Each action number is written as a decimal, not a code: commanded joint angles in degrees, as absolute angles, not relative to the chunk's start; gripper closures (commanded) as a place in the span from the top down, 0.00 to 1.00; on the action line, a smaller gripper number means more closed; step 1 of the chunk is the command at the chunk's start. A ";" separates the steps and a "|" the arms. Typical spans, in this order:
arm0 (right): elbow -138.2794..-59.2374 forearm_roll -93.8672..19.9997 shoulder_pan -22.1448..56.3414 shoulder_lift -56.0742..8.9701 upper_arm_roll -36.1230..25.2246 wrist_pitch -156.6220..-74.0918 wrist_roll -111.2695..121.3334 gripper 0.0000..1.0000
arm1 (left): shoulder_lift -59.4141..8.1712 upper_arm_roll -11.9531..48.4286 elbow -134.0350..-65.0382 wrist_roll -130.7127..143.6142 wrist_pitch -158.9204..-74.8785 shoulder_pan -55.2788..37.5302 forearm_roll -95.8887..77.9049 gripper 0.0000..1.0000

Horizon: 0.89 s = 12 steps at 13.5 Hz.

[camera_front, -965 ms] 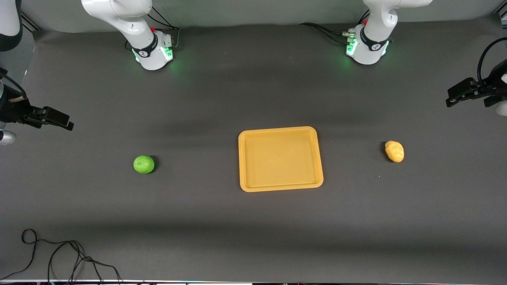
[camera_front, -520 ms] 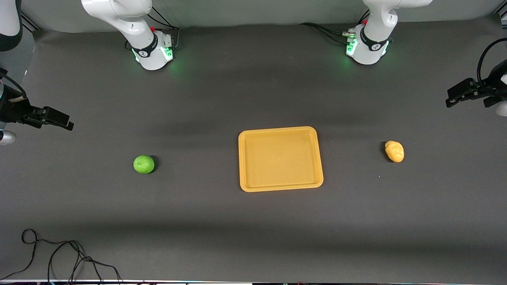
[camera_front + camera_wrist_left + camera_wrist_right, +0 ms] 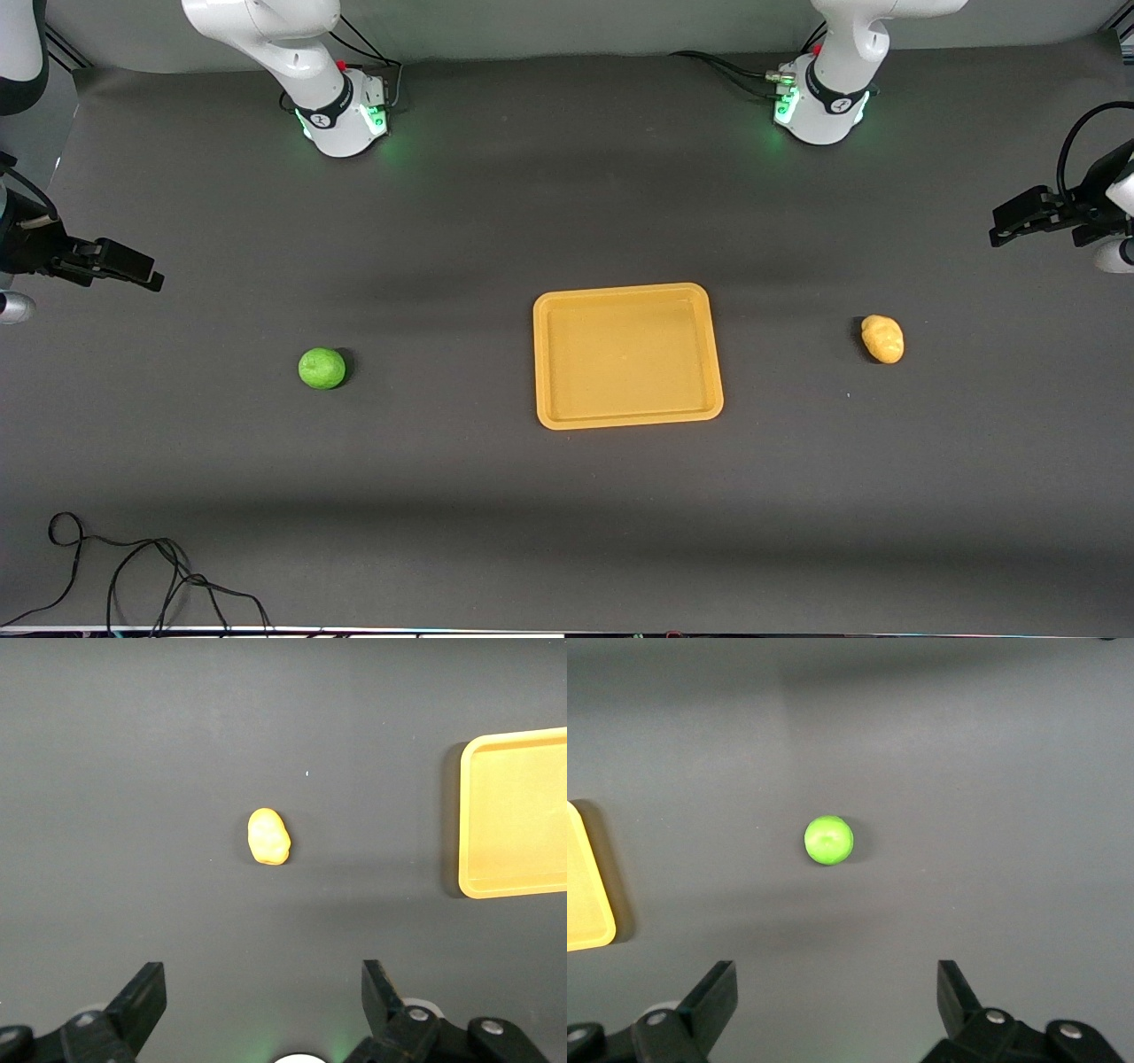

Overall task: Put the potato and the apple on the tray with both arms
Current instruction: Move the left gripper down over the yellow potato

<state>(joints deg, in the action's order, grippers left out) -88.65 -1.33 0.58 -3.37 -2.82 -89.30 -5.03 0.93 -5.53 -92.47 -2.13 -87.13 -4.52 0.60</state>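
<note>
The orange-yellow tray (image 3: 544, 363) lies empty at the table's middle. The green apple (image 3: 322, 368) rests on the mat toward the right arm's end; it also shows in the right wrist view (image 3: 828, 840). The yellow-tan potato (image 3: 882, 338) lies toward the left arm's end; it also shows in the left wrist view (image 3: 267, 836). My right gripper (image 3: 133, 269) hangs open and empty, high at its end of the table, apart from the apple. My left gripper (image 3: 1010, 223) hangs open and empty, high at its end, apart from the potato. The tray's edge shows in both wrist views (image 3: 518, 824) (image 3: 586, 895).
A loose black cable (image 3: 133, 576) lies at the table's near edge toward the right arm's end. The two arm bases (image 3: 341, 120) (image 3: 819, 111) stand along the edge farthest from the front camera. Dark mat covers the table.
My left gripper has shifted slightly toward the potato. The right gripper, apple, potato and tray have not visibly moved.
</note>
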 commanded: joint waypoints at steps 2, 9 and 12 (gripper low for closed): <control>-87.80 -2.02 0.18 -3.52 -2.99 -88.33 -3.16 1.00 | -0.08 -5.71 -93.51 -2.11 -88.84 -4.75 1.41 0.99; -87.72 -2.02 0.18 -3.43 -3.08 -88.33 -3.16 1.00 | -2.02 -5.71 -108.79 -4.56 -106.67 -4.75 1.23 0.99; -87.80 -2.11 0.18 -3.43 -3.08 -88.33 -3.08 1.00 | -5.00 -5.71 -111.17 -5.89 -112.31 -4.48 1.14 0.99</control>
<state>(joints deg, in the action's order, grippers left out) -88.65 -1.33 0.57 -3.37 -3.12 -89.11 -4.66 -4.47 -5.58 -109.11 -4.34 -109.09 -4.46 0.75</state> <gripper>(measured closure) 0.000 0.009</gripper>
